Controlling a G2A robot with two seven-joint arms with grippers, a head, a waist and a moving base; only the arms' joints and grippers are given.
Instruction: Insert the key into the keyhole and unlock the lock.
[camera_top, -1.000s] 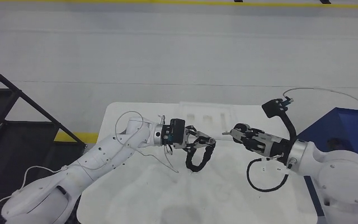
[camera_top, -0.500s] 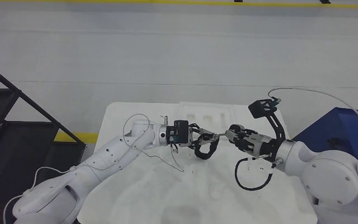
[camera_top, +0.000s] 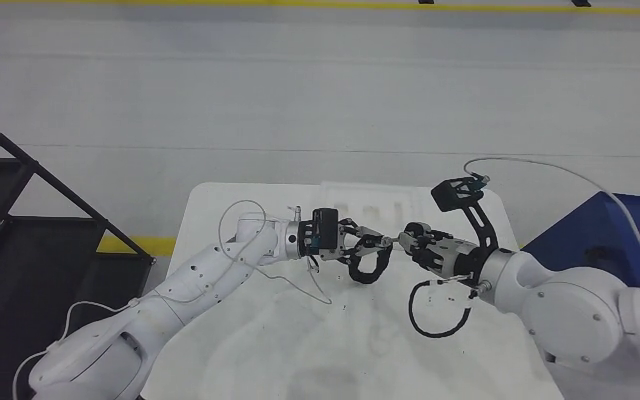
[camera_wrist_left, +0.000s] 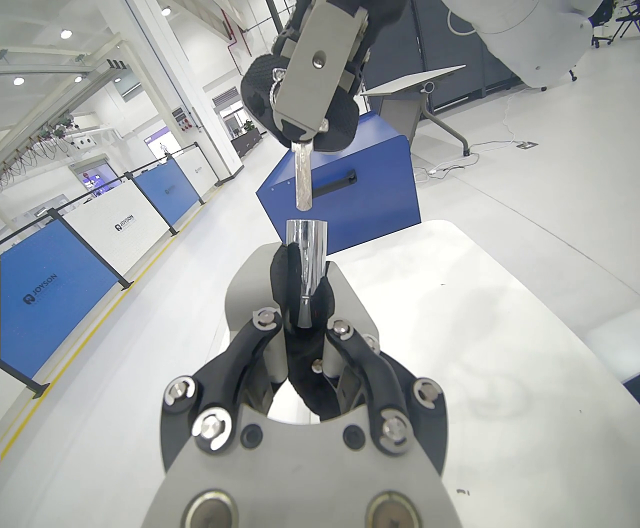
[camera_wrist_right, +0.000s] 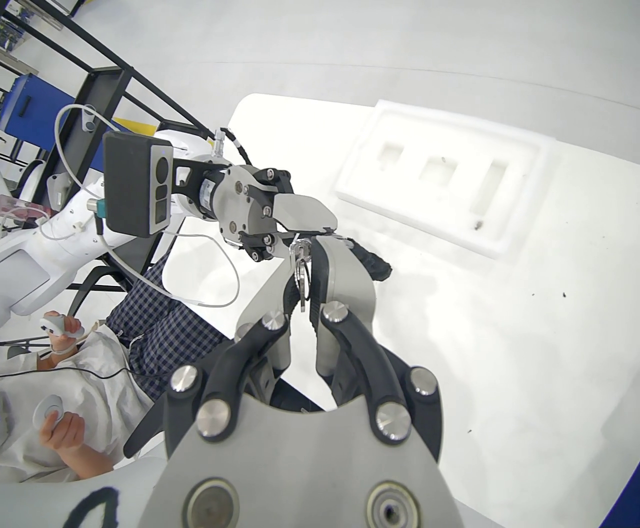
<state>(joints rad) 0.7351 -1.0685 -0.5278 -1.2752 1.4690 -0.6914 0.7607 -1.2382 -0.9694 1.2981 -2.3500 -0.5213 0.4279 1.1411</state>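
Near the middle of the white table (camera_top: 330, 350), the left gripper (camera_top: 362, 242) sits at nine o'clock from the right one, held above the tabletop. In the left wrist view the left gripper (camera_wrist_left: 299, 295) has its grey fingers (camera_wrist_left: 250, 285) pressed together on the chrome cylinder lock (camera_wrist_left: 306, 250). The fingers pinch the lock's lower body, and its open end points away from the wrist. The lock's black cable loop (camera_top: 368, 265) hangs from it toward six o'clock, just over the table.

At twelve o'clock from the two grippers, a white foam tray (camera_top: 370, 205) with rectangular recesses lies flat near the table's far edge. It also shows in the right wrist view (camera_wrist_right: 445, 175).

The silver key (camera_wrist_left: 303, 175) points blade-first at the cylinder's open end. It is roughly in line with the lock, and a small gap separates its tip from the lock, so the two are close but apart. The right gripper (camera_top: 402, 241) faces the left one from three o'clock. It is clamped on the head of the key (camera_wrist_right: 306, 260), and a metal ring dangles between its fingers.

At three o'clock from the table stands a blue metal cabinet (camera_top: 600, 225). It shows behind the key in the left wrist view (camera_wrist_left: 380, 170).
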